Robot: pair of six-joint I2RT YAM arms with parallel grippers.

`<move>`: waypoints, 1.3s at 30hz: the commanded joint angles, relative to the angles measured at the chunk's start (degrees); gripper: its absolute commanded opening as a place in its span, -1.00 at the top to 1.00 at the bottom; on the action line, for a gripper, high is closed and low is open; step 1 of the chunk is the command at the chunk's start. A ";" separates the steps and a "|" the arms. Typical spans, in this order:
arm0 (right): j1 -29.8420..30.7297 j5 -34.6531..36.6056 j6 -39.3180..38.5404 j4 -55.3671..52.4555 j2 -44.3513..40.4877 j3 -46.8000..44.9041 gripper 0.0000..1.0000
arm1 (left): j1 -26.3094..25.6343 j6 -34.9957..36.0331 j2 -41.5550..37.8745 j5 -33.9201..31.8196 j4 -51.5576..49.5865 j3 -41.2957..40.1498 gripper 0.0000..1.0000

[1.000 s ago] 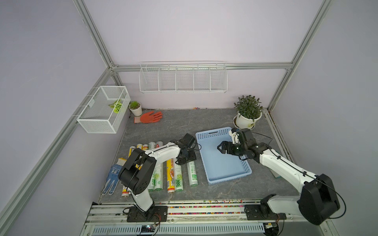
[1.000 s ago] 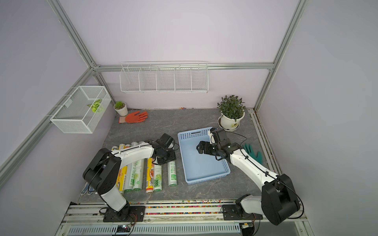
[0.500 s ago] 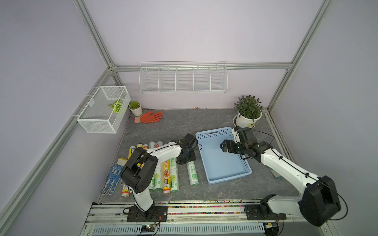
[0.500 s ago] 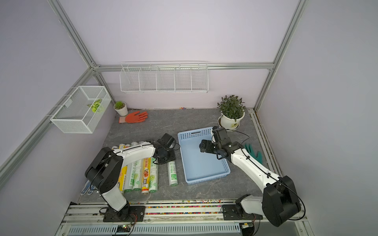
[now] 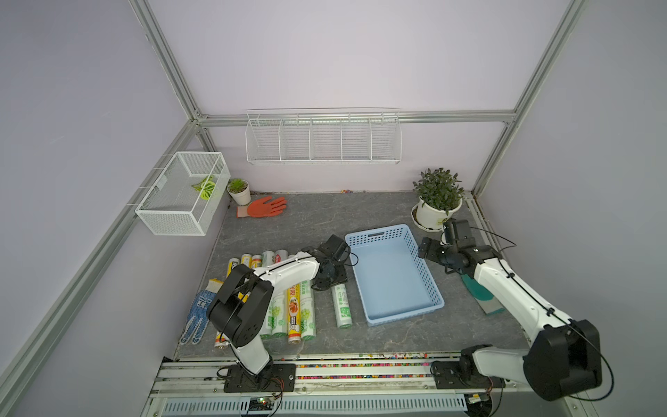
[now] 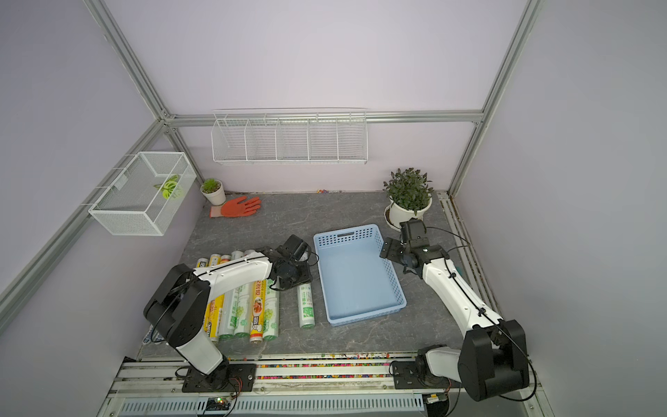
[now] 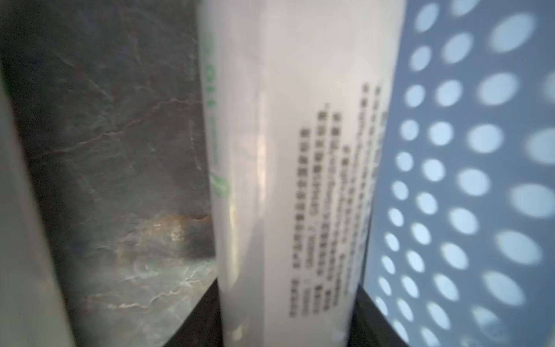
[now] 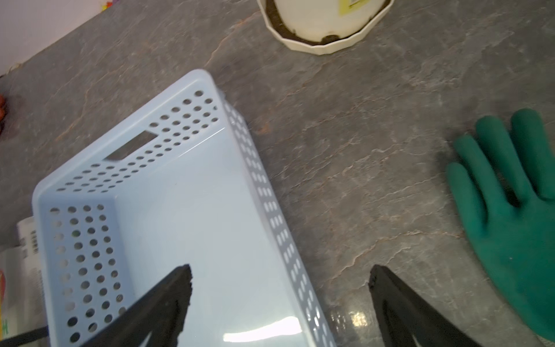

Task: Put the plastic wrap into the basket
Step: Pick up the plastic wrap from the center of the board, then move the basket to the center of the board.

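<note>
**A:** What's furthest left?

**B:** A blue-and-white knitted glove (image 5: 196, 317) at the table's edge. Next to it is a row of slim plastic wrap rolls (image 5: 294, 314), some yellow with orange print and some clear-white with green print. They lie side by side on the grey stone-patterned tabletop (image 5: 317, 224). The left arm hides the middle of several.

**A:** And the left gripper?

**B:** The left gripper (image 5: 332, 279) is down over the middle of one clear-white plastic wrap roll with green print (image 5: 342, 307). That roll lies apart from the row, just beside the shallow light-blue perforated plastic basket (image 5: 375, 231). In the left wrist view the black fingers (image 7: 201, 318) pinch that roll from both sides. The view is blurred, so I cannot tell if the roll is off the table.

**A:** Further right?

**B:** The right gripper (image 5: 427, 251) hangs at the basket's right long wall, jaws spread wide and gripping nothing. In the right wrist view one finger (image 8: 168, 300) is over the basket floor and its partner over the tabletop, with the wall between them. Beyond lies a dark green rubber glove (image 8: 510, 225), cut off by the frame. In both top views the right arm mostly hides it.
</note>
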 commanded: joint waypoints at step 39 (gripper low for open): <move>4.47 -27.84 11.21 13.21 -3.31 -14.09 -0.86 | -7.92 -7.68 13.74 17.28 19.25 19.81 0.64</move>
